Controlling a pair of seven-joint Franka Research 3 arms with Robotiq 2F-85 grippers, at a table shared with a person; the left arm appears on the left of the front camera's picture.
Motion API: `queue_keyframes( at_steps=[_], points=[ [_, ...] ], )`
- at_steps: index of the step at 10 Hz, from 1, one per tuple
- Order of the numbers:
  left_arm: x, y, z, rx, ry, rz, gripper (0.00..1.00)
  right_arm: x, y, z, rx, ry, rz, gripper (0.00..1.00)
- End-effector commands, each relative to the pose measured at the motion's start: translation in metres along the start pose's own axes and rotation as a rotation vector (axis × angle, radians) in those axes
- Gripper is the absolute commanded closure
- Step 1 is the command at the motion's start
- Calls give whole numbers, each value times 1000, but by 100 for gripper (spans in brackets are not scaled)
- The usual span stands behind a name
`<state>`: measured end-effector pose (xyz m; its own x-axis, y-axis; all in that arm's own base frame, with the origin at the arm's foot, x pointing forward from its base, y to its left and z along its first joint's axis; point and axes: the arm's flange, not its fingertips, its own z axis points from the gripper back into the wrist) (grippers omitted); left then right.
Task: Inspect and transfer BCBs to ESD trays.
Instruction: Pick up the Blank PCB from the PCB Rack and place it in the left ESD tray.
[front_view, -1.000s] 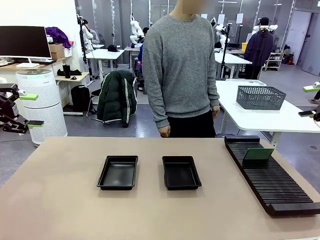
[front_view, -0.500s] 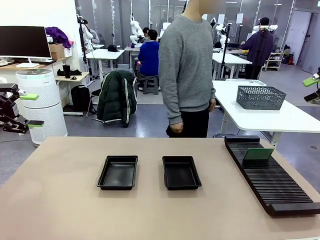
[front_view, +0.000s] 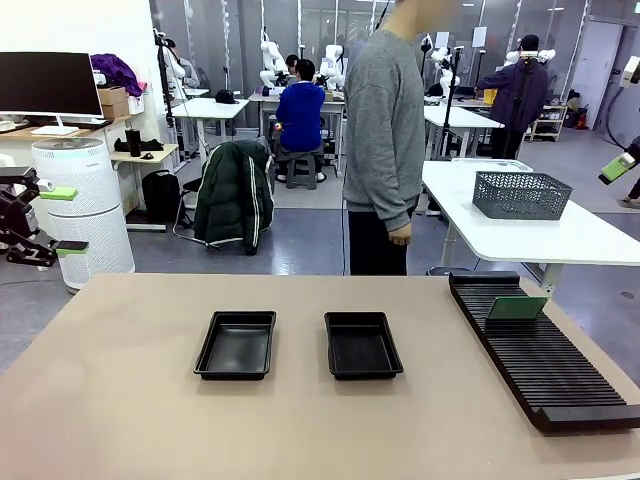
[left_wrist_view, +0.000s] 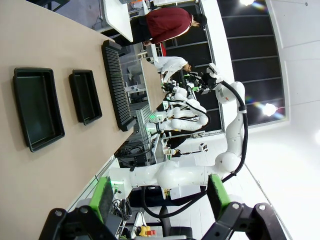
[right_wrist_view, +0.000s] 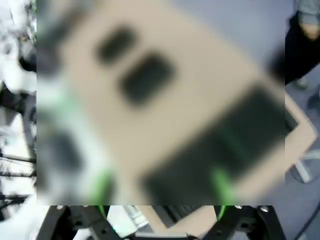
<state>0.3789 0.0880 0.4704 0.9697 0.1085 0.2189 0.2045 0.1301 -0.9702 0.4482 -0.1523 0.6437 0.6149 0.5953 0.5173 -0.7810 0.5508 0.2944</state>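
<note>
Board: one thin flat green rectangular circuit board (front_view: 517, 307) is standing on edge in the far end of the long black ribbed slotted rack (front_view: 545, 370), on the robot's right side of the beige desk (front_view: 130, 420).
Board axis: its long edge is running across the rack, along the slots, with the face turning toward the robot's side.
Trays: two small shallow glossy black plastic trays, left tray (front_view: 236, 346) and right tray (front_view: 362, 346), are sitting side by side mid-desk, both empty, long axes running near to far, left of the rack.
Right hand: the right hand (right_wrist_view: 161, 181) is hanging high off the desk's right side with fingers apart, gripping nothing. Its own view is blurring badly.
Left hand: the left hand (front_view: 65, 220) is hovering off the desk's far left corner, fingers apart, empty, well apart from the rack.
Nearer arm: the right one, judging by the rack's side.
Direction: from the right hand the board is lying below and toward the desk's middle.
Next move: probably coming down on the board's top long edge, fingers straddling its thin faces.
Person: standing side-on at the far edge, hand (front_view: 400, 235) hanging down, touching nothing on the desk.
Stage: no board is lying in either tray yet.
</note>
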Motion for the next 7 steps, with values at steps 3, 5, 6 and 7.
queue_keyframes(
  at_steps=[3, 5, 6, 7],
  points=[
    [0, 0, 2, -1, -3, 0, 0, 5, -3, -16, -112, 192, 399, 0],
    [0, 0, 2, -1, -3, 0, 0, 2, -14, -24, -174, 233, 586, 0],
    [0, 0, 2, -1, -3, 0, 0, -1, -19, -28, -181, 257, 639, 0],
    [0, 0, 2, -1, -3, 0, 0, -3, -21, -29, -166, 257, 675, 0]
  ],
)
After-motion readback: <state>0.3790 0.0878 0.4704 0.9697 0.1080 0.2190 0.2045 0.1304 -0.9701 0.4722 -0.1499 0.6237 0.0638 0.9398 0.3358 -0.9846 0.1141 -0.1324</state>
